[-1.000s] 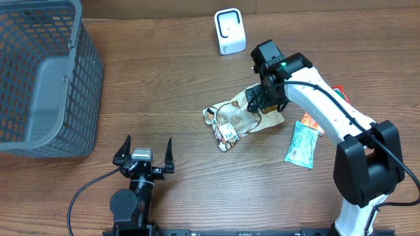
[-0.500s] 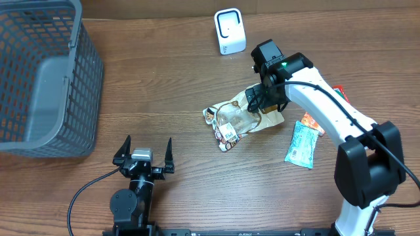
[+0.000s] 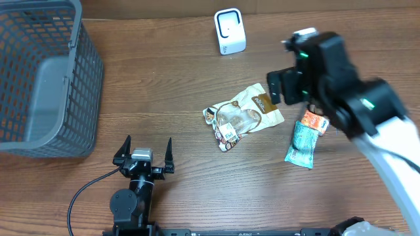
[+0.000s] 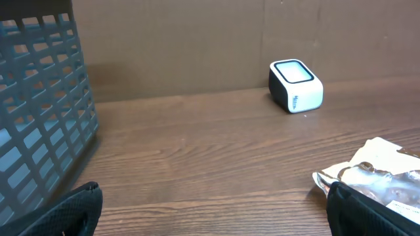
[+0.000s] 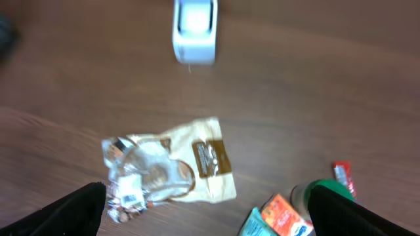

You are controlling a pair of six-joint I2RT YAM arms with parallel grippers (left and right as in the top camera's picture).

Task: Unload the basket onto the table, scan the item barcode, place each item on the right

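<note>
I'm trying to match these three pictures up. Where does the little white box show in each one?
Overhead: the white box stands near the top edge, slightly right of centre.
Left wrist: the box sits upper right.
Right wrist: the box is at the top, left of centre, blurred.
Shared landmark: the snack bag, below the box in every view.

A brown wooden table [image 3: 164, 98] is carrying everything, with a white scanner [image 3: 230, 31] standing near its far edge. A grey mesh basket [image 3: 88, 92] is sitting well to the scanner's left. A crumpled snack bag [image 3: 244, 117] is lying in front of the scanner, and a teal packet [image 3: 302, 145] and an orange packet [image 3: 314, 121] are resting just beside each other further right.
</note>
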